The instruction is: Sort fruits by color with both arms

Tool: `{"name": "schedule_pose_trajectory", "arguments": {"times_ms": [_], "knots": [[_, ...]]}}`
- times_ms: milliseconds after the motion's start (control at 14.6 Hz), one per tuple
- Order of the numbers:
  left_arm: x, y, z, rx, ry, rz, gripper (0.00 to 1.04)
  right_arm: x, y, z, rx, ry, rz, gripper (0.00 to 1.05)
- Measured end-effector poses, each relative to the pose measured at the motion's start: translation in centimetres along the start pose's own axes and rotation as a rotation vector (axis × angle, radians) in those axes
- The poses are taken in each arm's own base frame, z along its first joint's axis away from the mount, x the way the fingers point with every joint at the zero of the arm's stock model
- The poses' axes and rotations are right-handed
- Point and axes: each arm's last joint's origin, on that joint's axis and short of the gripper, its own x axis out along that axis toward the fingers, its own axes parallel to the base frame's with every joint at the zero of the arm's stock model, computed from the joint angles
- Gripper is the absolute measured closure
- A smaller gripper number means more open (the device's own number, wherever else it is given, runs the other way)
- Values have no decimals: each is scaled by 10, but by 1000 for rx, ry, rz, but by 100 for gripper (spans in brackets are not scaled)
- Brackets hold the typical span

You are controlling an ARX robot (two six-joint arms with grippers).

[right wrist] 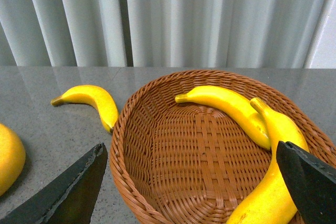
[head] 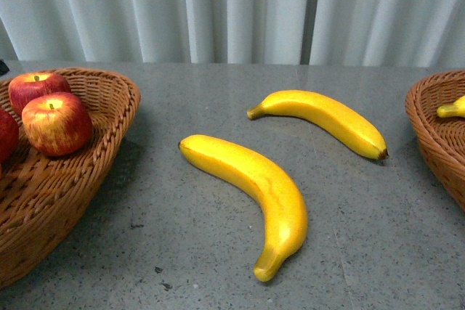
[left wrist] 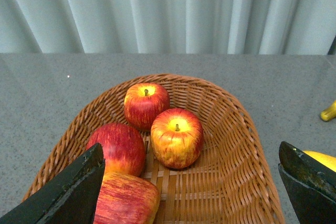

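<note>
Two yellow bananas lie on the grey table between the baskets: a near one [head: 251, 197] and a far one [head: 323, 120]. The left wicker basket [head: 109, 117] holds red apples [head: 57, 123]; the left wrist view shows several apples [left wrist: 176, 137] in it. My left gripper [left wrist: 191, 182] is open and empty above this basket [left wrist: 236, 145]. The right basket [head: 429, 128] holds two bananas [right wrist: 231, 109], one of them [right wrist: 275, 171] lying along its side. My right gripper [right wrist: 191, 187] is open and empty above that basket [right wrist: 131, 145]. Neither gripper shows in the front view.
A pale pleated curtain [head: 232, 9] hangs behind the table. The far banana also shows in the right wrist view [right wrist: 92, 100], beside the right basket. A banana tip [left wrist: 329, 112] shows past the left basket.
</note>
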Motion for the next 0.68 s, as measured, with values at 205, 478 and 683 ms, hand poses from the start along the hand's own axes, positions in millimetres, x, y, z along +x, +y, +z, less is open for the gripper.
{"name": "schedule_pose_trajectory", "arguments": {"times_ms": [205,478,683], "knots": [[-18,12,9,-17,-44,16,7,0,0,0,0,0,0,6],[-44,56,-13,-44,-108,-60,36,0,0,0,0,0,0,6],[-51,59,-36,-50,-123,-118,85,0,0,0,0,0,0,6]]}}
